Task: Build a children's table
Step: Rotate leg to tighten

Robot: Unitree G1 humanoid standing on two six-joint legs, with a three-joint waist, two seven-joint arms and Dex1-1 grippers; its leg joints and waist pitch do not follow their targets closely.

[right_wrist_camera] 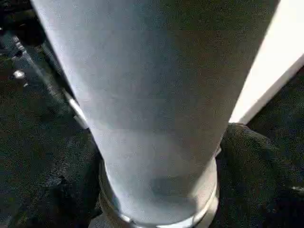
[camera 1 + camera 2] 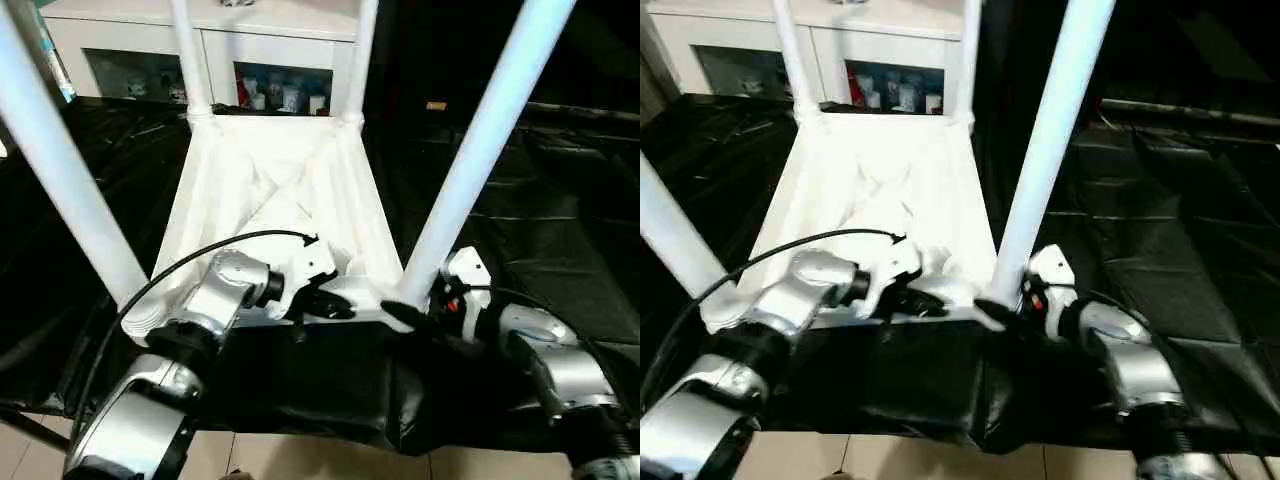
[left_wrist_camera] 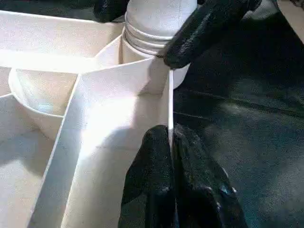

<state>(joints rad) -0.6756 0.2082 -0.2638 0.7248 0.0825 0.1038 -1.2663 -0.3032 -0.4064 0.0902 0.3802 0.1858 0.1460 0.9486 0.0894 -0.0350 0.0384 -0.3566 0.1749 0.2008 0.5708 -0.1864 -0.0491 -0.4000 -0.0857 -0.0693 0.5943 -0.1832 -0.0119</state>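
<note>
The white tabletop [image 2: 270,180] lies upside down on black sheeting, ribbed underside up. Its four white legs stand in the corner sockets: near left [image 2: 60,170], near right [image 2: 480,150], far left [image 2: 188,60] and far right [image 2: 360,60]. My left gripper [image 2: 330,305] is shut on the thin near rim [image 3: 169,95], just beside the near right socket. My right gripper [image 2: 410,315] is shut on the near right leg at its ribbed base [image 3: 156,28], one black finger [image 3: 204,28] pressing on each side. That leg [image 1: 152,95] fills the right wrist view.
Black sheeting [image 2: 540,200] covers the low platform around the tabletop. A white glass-door cabinet [image 2: 130,25] stands right behind the far legs. Pale tiled floor [image 2: 300,455] shows at the platform's near edge, below my forearms.
</note>
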